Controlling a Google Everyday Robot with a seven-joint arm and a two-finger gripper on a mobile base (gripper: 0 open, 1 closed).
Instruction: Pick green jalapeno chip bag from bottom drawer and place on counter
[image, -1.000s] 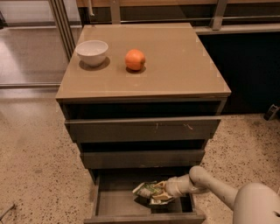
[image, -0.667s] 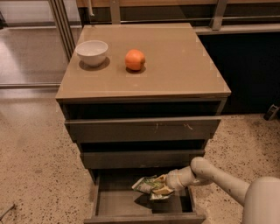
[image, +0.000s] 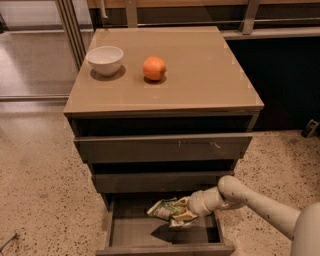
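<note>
The green jalapeno chip bag (image: 169, 211) is crumpled and held above the floor of the open bottom drawer (image: 165, 246), its shadow on the tray below. My gripper (image: 184, 209) reaches in from the lower right on a white arm and is shut on the bag's right side. The counter (image: 200, 75) is the tan top of the cabinet, well above the bag.
A white bowl (image: 105, 60) and an orange fruit (image: 154, 68) sit on the counter, at the left and near the middle. The two upper drawers (image: 162, 147) stick out slightly above the bottom drawer. Speckled floor surrounds the cabinet; a dark wall stands at the right.
The arm has risen a little and the bag has lifted off the drawer floor, shifting slightly up and left with the gripper.
</note>
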